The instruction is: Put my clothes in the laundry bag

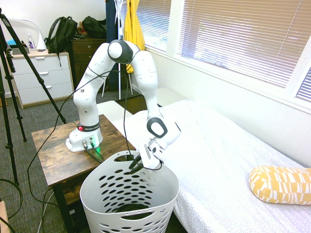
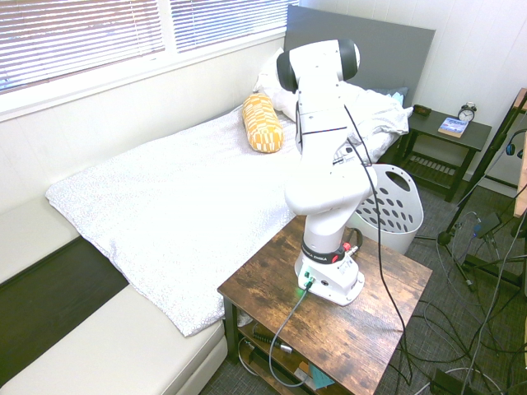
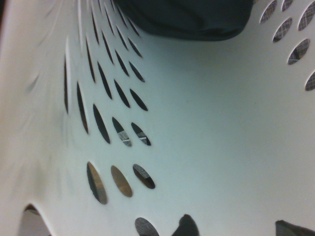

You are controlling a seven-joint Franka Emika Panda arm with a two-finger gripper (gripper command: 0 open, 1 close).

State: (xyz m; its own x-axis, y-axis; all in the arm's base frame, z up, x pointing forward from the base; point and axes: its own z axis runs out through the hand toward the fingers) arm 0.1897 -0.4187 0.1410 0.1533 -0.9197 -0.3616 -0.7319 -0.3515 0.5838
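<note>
Clothes (image 3: 189,19): one dark bundle, lying on the floor of the basket, below the gripper and clear of it. In your first exterior view it shows only as a dark patch at the basket's bottom, through the open top and the front handle hole; the wrist view shows its rounded edge against the white interior.

Basket (image 1: 104,194): one, white, round and tapered, oval holes in rows all over its wall. It stands directly beneath the gripper, between the wooden table and the bed.

Gripper (image 1: 136,166): one, angled downward just inside the basket's rim on the side nearest the arm. You can see its two dark fingers (image 1: 132,165) standing a little apart with nothing between them. In your second exterior view the arm hides it.

Table (image 1: 53,145): one, dark wood, behind the gripper, just beside the basket.

Bed (image 1: 223,160): one, white cover, alongside the gripper on the window side.

Pillow (image 1: 282,184): one, yellow patterned, on the bed, well away from the gripper.

Yellow garment (image 1: 132,26): one, hanging at the far wall behind the arm.

Backpacks (image 1: 60,34): two, dark, on the furniture at the far wall.

White dresser (image 1: 41,77): one, with drawers, far behind the gripper.

Nightstand (image 2: 445,136): one, dark, beyond the basket in your second exterior view, carrying one book (image 2: 454,126) and one small clock (image 2: 467,111).
</note>
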